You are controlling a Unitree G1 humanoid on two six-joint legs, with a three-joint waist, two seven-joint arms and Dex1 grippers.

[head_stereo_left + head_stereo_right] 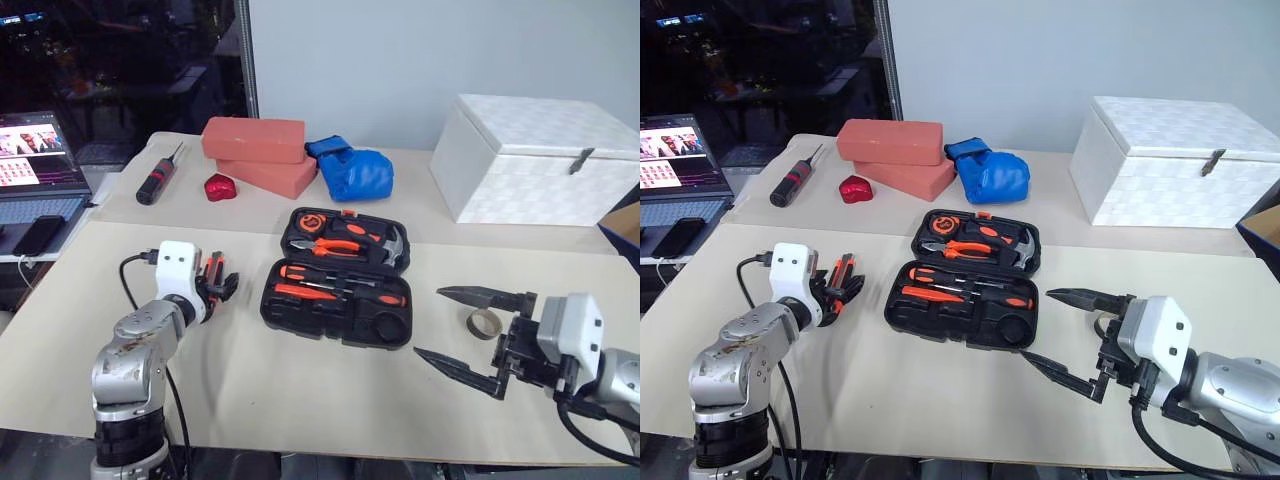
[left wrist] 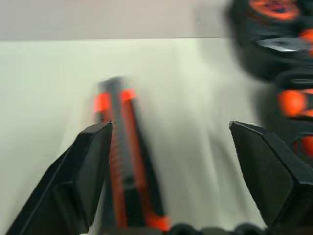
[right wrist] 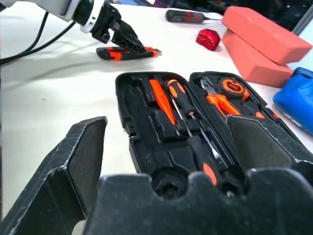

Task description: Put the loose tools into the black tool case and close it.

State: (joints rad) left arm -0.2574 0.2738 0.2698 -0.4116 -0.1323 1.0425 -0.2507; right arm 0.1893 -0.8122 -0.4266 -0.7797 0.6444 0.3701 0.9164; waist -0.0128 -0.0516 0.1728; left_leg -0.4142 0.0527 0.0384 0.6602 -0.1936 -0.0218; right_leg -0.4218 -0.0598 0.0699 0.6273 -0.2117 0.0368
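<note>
While both jaws gape, pale tabletop, open black tool case, laptop beside dark window.

On the beige counter, the flat black plastic clamshell tool case lies open between the two grippers, with orange-handled tools in its slots. The left gripper hovers with its black fingers spread over an orange-and-black utility knife. The right gripper has its fingers wide apart, pointing at the case; a small tan tape roll sits just behind them.
</note>
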